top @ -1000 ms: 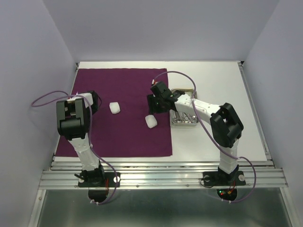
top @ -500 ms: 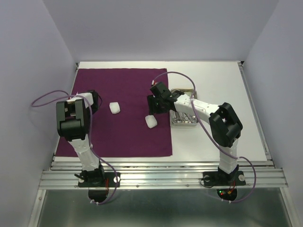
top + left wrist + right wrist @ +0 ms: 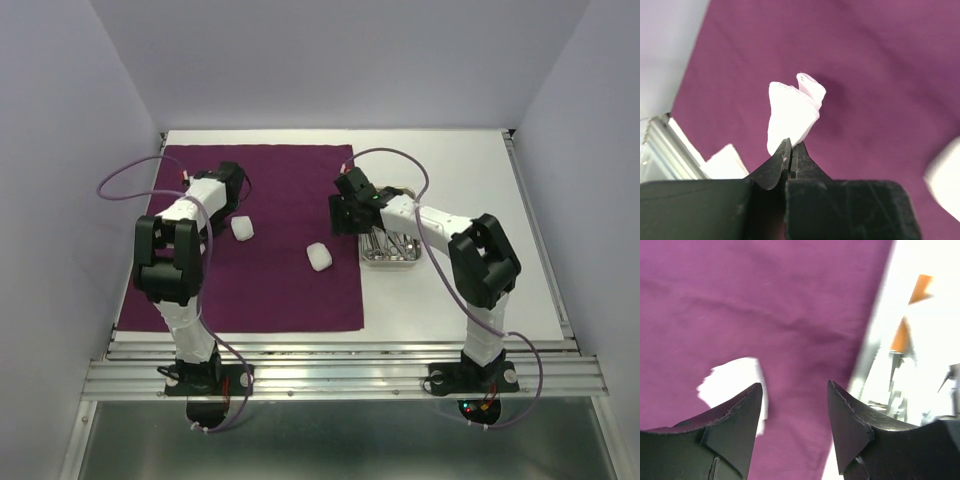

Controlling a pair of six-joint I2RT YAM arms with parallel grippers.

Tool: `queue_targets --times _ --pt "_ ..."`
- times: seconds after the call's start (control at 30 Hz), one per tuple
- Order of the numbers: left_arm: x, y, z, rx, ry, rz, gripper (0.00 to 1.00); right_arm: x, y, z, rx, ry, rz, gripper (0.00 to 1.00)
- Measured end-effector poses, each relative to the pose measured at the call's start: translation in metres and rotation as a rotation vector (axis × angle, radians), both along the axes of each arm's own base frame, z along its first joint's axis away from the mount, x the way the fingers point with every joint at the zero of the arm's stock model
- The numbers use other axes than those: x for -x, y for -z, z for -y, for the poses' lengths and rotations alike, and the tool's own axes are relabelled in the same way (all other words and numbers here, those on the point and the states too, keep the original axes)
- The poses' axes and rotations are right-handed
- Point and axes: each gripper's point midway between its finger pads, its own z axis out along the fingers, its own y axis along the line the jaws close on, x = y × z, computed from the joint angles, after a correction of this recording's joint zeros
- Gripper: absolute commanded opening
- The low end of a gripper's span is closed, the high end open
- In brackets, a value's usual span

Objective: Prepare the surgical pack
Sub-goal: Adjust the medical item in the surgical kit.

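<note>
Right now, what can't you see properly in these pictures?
- Left wrist view: whether the left gripper pinches the gauze pad or only touches it; its shut fingertips hide the contact.
- Left wrist view: a white shape is blurred and cut off by the right edge.
- Right wrist view: the steel tray is blurred, so its contents are unreadable.
- Top view: the instruments are too small, and the right arm covers part of the tray.

Far end of purple drape (image 3: 270, 295) bare, left gauze pad (image 3: 242, 228) at the left fingers (image 3: 772, 172) (touching their tips), second gauze pad (image 3: 318, 257) mid-cloth, steel tray (image 3: 390, 262) beside the drape's right edge, surface (image 3: 480, 180) bare beyond.
</note>
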Motion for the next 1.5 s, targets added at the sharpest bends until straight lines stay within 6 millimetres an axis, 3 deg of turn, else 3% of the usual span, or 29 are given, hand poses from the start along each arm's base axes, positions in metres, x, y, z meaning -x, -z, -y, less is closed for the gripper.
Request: queue_targets --times 0.13,0.33,0.5,0.77,1.07,1.4,1.5 --pt "-0.014 -0.009 0.024 0.039 0.045 0.038 0.0 -0.005 0.0 0.025 0.019 0.052 0.004 0.6" --pt "-0.037 -0.018 0.056 0.091 0.094 0.088 0.0 -0.007 -0.015 0.042 0.018 0.089 0.036 0.61" --pt "-0.051 -0.008 0.075 0.11 0.114 0.078 0.0 -0.004 -0.02 0.046 0.02 0.095 0.049 0.61" --pt "-0.065 0.013 0.104 0.116 0.147 0.037 0.0 0.003 -0.009 0.052 0.041 0.096 0.028 0.61" --pt "-0.075 0.014 0.114 0.121 0.159 0.038 0.0 0.002 -0.01 0.052 0.042 0.09 0.03 0.61" --pt "-0.077 0.028 0.116 0.122 0.159 0.009 0.0 0.002 -0.01 0.051 0.039 0.089 0.032 0.61" --pt "-0.077 0.028 0.116 0.122 0.161 0.008 0.09 0.002 -0.01 0.051 0.037 0.089 0.033 0.61"
